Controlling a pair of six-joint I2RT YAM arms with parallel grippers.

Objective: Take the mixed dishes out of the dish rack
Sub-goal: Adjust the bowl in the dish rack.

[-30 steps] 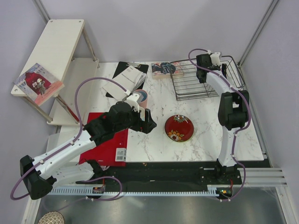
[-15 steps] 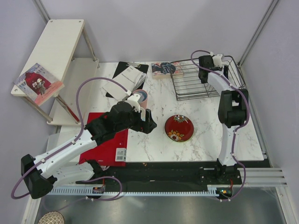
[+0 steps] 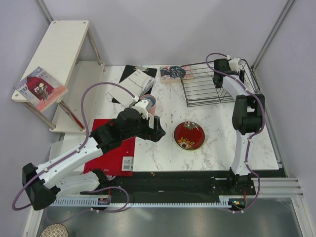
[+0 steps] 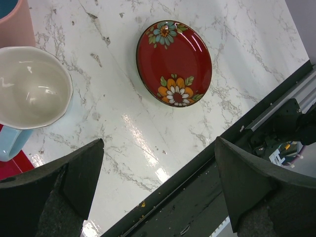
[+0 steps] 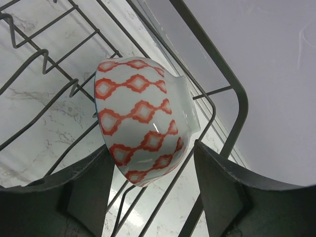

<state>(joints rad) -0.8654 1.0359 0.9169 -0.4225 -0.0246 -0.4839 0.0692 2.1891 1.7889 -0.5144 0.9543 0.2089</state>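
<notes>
The black wire dish rack (image 3: 202, 91) stands at the back right. My right gripper (image 3: 222, 68) hangs over its far right corner. In the right wrist view the gripper (image 5: 154, 148) is open, one finger on each side of a small white bowl (image 5: 143, 118) with a red-orange diamond pattern; the bowl lies tilted on the rack's wires (image 5: 44, 59). My left gripper (image 3: 159, 132) (image 4: 159, 143) is open and empty above the marble. The dark red floral plate (image 3: 189, 135) (image 4: 174, 63), the light blue mug (image 4: 29, 89) and the pink cup (image 3: 149, 102) (image 4: 12, 19) stand on the table. The other dishes are out of view.
A flat red board (image 3: 116, 148) lies under my left arm. A clipboard (image 3: 136, 81) and a book (image 3: 173, 73) lie at the back. The pale wooden shelf unit (image 3: 54, 54) stands at the far left. The table's dark front rail (image 4: 197, 197) is below my left gripper.
My right gripper has moved right, toward the rack's far right corner. The left arm has hardly moved.
</notes>
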